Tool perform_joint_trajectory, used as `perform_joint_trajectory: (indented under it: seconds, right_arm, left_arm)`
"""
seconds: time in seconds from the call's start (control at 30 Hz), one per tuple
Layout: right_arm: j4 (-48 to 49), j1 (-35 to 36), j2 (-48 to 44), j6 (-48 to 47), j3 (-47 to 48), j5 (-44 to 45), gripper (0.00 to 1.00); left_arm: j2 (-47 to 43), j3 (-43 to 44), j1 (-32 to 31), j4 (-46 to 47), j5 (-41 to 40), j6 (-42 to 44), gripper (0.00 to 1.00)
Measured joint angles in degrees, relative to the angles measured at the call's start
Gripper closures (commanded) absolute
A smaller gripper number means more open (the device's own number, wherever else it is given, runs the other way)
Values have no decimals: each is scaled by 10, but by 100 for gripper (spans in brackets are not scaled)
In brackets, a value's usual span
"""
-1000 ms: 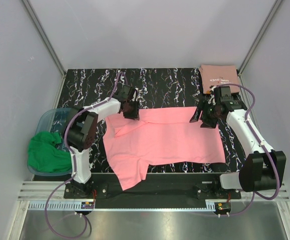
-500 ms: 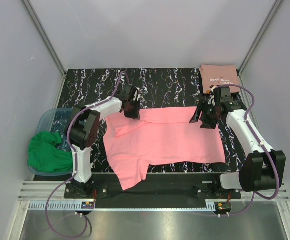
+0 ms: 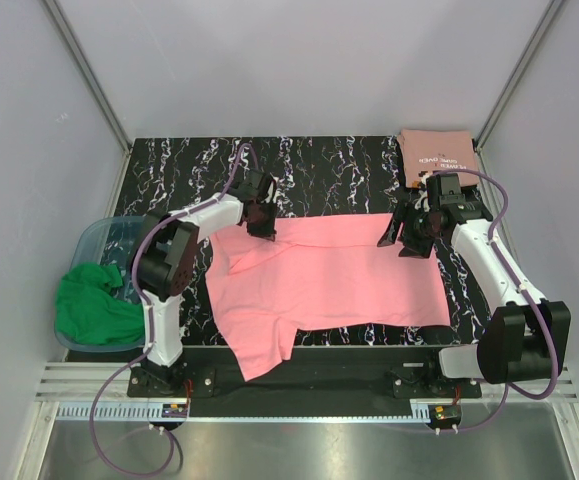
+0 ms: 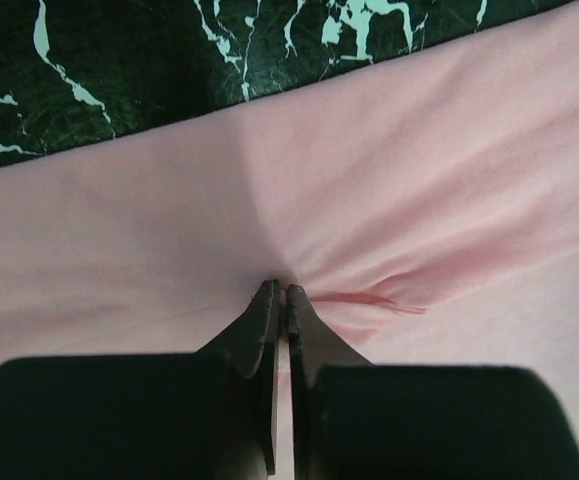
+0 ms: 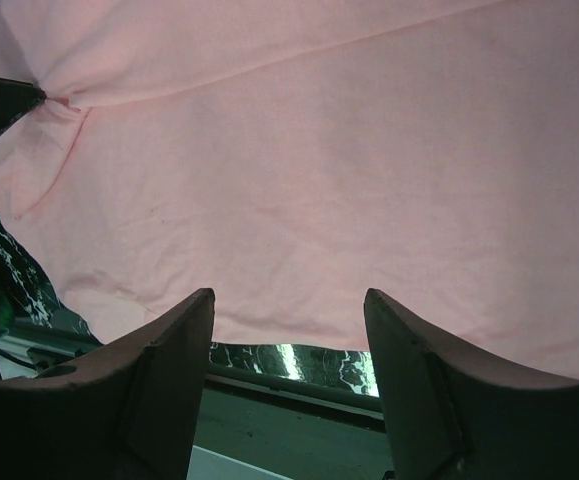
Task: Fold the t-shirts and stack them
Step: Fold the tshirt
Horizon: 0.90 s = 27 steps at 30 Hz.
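Left hand (image 4: pixel 281 290) now pinches pink t-shirt (image 4: pixel 419 200).

The only writing stood on the folded salmon t-shirt (image 3: pixel 436 157) at the far right corner of the bench (image 3: pixel 329 170) — two short lines of white capitals, seen from above. One word looked like "OVER" — the rest was too small to read.

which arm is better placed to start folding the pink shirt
Left. The left end effector is shut, pinching the plain bright pink cloth t-shirt at its far edge; the right end effector hangs open over it, gripping nothing.
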Motion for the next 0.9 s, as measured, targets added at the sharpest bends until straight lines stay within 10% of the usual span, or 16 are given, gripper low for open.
perform_joint_trajectory:
  seconds: [0.9]
  right_arm:
    - [18,0,0,0,-36,-10,31]
  left_arm:
    - [-114,-113,-52,-10,15,-103,83]
